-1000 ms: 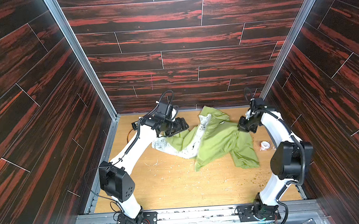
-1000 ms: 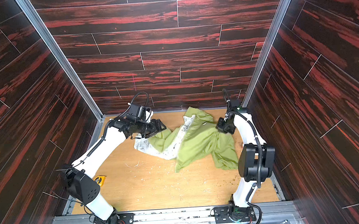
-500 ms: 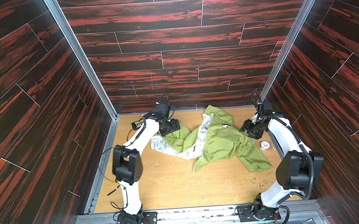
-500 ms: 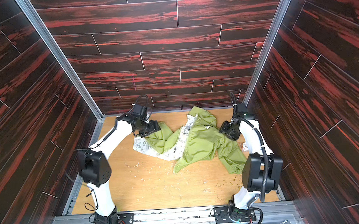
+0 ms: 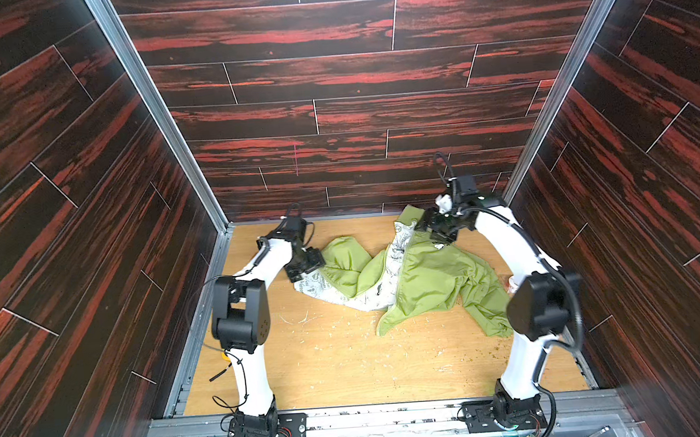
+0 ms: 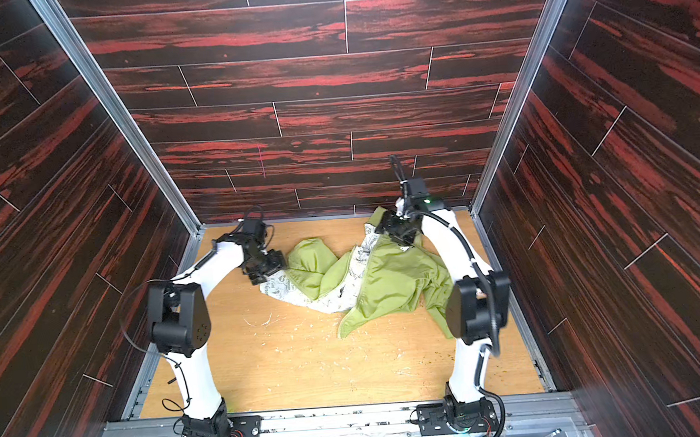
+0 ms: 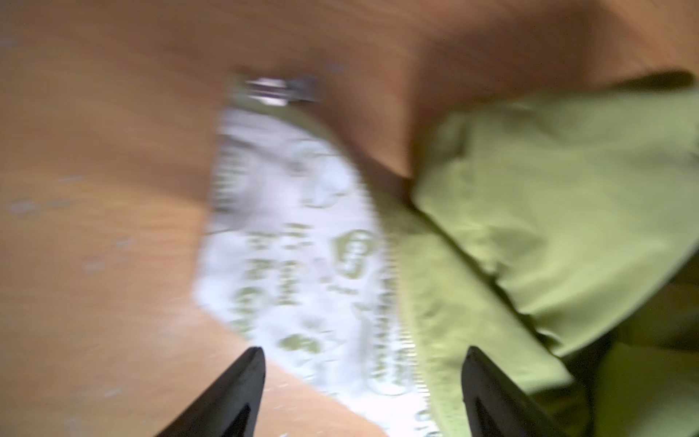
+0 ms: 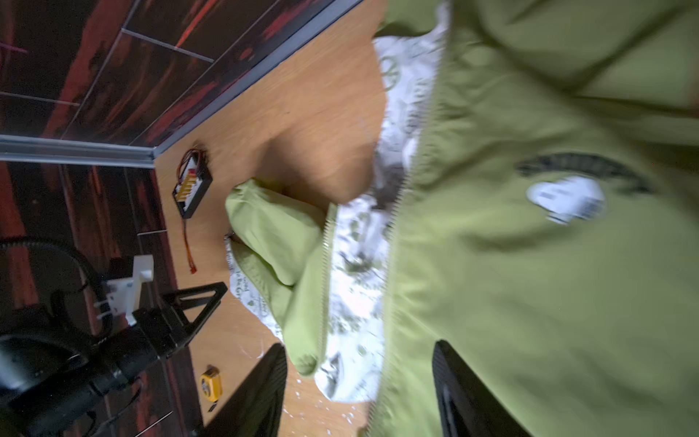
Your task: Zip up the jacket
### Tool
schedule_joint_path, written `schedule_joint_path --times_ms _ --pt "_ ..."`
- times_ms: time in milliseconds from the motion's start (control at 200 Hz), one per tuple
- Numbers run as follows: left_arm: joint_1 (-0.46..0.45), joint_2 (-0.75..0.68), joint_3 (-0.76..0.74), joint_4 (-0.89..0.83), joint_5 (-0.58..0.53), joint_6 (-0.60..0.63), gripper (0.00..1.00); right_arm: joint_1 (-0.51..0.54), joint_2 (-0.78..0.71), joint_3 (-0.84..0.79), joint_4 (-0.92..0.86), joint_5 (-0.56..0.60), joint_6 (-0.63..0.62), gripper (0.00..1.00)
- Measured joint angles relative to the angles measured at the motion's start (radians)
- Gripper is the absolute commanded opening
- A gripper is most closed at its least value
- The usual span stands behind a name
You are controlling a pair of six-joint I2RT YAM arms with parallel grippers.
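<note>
We see one olive-green, thin hooded jacket lying crumpled and open across the far half of the scuffed light wooden tabletop. Its pale printed lining is turned up between the green panels, so the zip is not yet joined. Our left gripper hangs over the jacket's left corner, jaws spread wide with nothing between them. The blurred left wrist view shows a single metal zipper slider at that corner's tip, which we judge is why it hovers there. Our right gripper is raised over the far panel beside a small white print with dark lettering, jaws likewise parted and gripping nothing we can see, probably placed to take the opposite edge. We count two rows of zipper teeth, well apart, two grippers and one jacket.
</note>
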Motion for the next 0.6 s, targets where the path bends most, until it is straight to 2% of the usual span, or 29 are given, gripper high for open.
schedule_joint_path --times_ms 180,371,601 --pt "0.089 -0.071 -0.127 0.053 -0.002 -0.050 0.87 0.043 0.241 0.265 -0.051 -0.055 0.029 0.64" --pt "0.115 -0.050 -0.161 0.114 0.051 -0.089 0.87 0.053 0.426 0.486 -0.106 -0.104 0.064 0.65" --pt "0.116 0.061 -0.101 0.153 0.098 -0.103 0.86 0.059 0.531 0.524 -0.154 -0.114 0.081 0.64"
